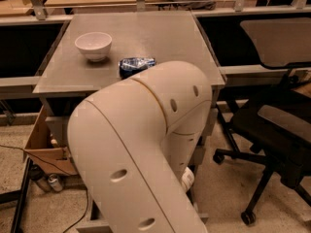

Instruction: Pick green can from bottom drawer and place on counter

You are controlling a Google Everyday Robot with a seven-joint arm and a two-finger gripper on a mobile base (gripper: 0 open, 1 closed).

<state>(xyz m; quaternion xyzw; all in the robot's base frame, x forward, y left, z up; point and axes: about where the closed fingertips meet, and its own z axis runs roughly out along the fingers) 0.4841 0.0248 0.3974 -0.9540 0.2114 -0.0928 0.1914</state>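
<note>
The gripper is out of sight behind the bulky cream plastic robot arm (141,149), which bends down across the cabinet front. Above and beyond the gripper, the flat matte grey counter (155,35) carries a round white ceramic bowl (93,45) and a crumpled blue-and-white metal can (136,64) (partly covered by the arm's elbow). A black office chair (277,130) stands to the gripper's right, and an open brown cardboard box (41,144) to its left.
</note>
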